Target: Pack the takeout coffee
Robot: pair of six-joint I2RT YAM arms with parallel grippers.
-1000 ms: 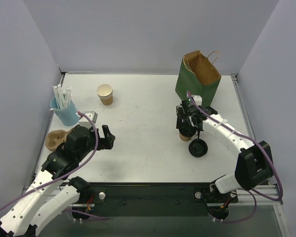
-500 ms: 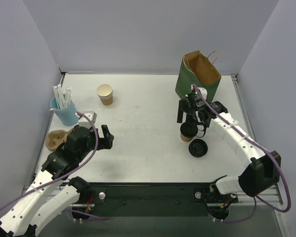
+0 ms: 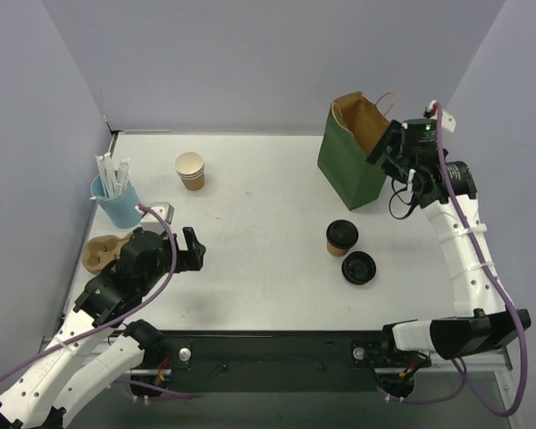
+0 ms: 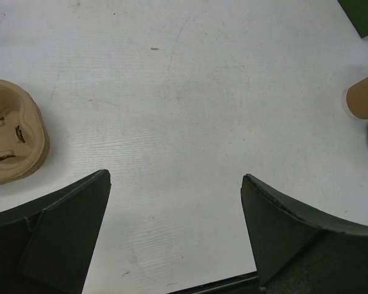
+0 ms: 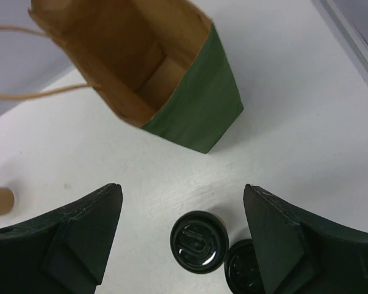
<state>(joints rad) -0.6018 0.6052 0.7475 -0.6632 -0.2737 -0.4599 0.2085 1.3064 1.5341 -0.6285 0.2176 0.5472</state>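
Observation:
The takeout coffee (image 3: 341, 237), a brown cup with a black lid, stands upright on the table in front of the green bag (image 3: 353, 161). The bag stands open, its brown inside showing. My right gripper (image 3: 395, 154) is open and empty, raised high beside the bag's top. In the right wrist view the coffee (image 5: 199, 241) sits far below, between my open fingers (image 5: 92, 233), with the bag (image 5: 196, 104) behind it. My left gripper (image 3: 192, 248) is open and empty, well above the table at the left. Its wrist view shows the cup's side (image 4: 365, 101) at the right edge.
A loose black lid (image 3: 359, 267) lies touching the coffee's near right side. A lidless tan cup (image 3: 190, 170) stands at the back left. A blue holder with white straws (image 3: 118, 198) and a brown pulp cup carrier (image 3: 96, 252) are at the left edge.
My right gripper has let go of the coffee cup and risen up and back to the right, beside the bag's top. The cup stays on the table. The left arm has not moved.

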